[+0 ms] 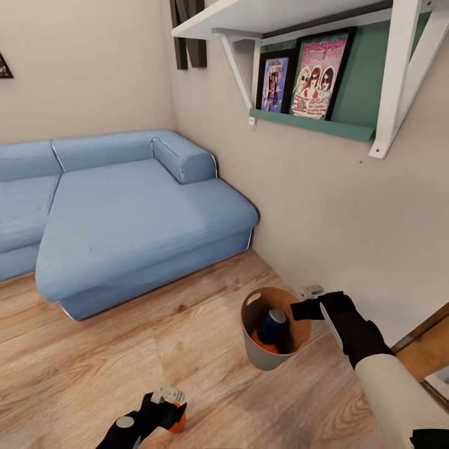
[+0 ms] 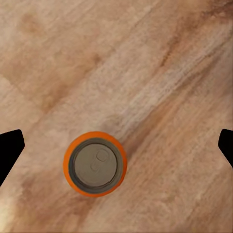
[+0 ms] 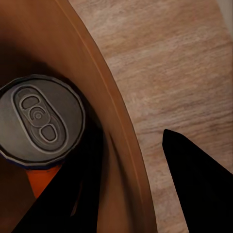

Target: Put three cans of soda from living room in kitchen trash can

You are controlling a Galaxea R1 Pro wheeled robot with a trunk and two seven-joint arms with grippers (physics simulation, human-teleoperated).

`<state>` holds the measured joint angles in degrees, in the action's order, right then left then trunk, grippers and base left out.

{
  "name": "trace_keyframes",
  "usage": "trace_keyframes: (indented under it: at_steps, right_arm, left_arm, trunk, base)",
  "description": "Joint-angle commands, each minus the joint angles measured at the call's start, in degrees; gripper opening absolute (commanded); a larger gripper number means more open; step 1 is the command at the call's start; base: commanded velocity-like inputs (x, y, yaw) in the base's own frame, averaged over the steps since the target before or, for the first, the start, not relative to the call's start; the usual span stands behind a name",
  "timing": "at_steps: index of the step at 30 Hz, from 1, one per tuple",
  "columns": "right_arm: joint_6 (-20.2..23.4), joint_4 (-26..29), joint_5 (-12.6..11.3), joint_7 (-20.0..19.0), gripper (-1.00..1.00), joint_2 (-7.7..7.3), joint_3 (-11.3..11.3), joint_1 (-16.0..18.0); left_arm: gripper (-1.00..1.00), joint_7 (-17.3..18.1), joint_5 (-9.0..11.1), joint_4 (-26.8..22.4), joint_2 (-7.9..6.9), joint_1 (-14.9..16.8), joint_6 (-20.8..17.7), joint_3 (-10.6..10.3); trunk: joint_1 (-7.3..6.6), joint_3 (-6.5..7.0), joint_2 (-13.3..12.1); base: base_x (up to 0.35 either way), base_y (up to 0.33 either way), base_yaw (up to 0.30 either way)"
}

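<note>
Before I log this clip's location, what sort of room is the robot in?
Most likely a living room: a blue L-shaped sofa stands on a light wood plank floor, and framed posters sit on a wall shelf.

An orange soda can (image 2: 95,163) stands upright on the light wood plank floor (image 2: 145,63), seen straight from above, its silver-grey top and pull tab facing the camera. The left hand (image 2: 116,145) is spread wide: one dark fingertip (image 2: 9,148) shows well to one side of the can, the other farther off on the opposite side, neither touching it.
</note>
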<state>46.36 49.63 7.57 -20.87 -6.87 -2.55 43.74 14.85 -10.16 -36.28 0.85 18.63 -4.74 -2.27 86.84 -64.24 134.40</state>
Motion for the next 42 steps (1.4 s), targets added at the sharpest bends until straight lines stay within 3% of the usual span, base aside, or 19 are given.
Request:
trace_keyframes:
  at_steps: [1,22,29,35,42]
  right_arm:
    - [0.15,0.03,-0.89,0.04,-1.0,0.01,0.0,0.03]
    - [0.22,3.7,-1.15,0.04,-1.0,0.01,0.08,-1.22]
    - [0.22,4.13,-1.09,0.04,-1.0,0.01,0.15,-1.28]
    - [2.87,10.34,-1.08,0.0,-1.0,-0.01,0.26,-4.4]
    - [3.87,11.81,-1.14,-0.26,-1.0,-0.07,0.29,-5.38]
  left_arm:
    - [1.0,0.02,0.02,-0.01,-0.02,-0.03,0.03,-0.04]
    - [1.0,0.09,0.46,-0.3,-0.4,-0.19,2.65,-0.02]
    - [1.0,0.09,0.47,-0.16,-0.41,-0.22,2.71,-0.01]
    - [1.0,0.09,0.49,-0.33,-0.41,-0.23,2.72,-0.01]
    - [1.0,0.09,0.47,-0.37,-0.41,-0.24,2.71,-0.01]
  trunk:
    - [0.22,-0.18,0.42]
    - [4.83,-4.04,8.84]
    - [5.01,-5.79,8.94]
    - [5.17,-7.2,9.02]
    - [5.17,-7.22,9.02]
  base:
    - [0.0,0.0,0.0]
    - [0.0,0.0,0.0]
    - [0.0,0.0,0.0]
    - [0.0,0.0,0.0]
    - [0.0,0.0,0.0]
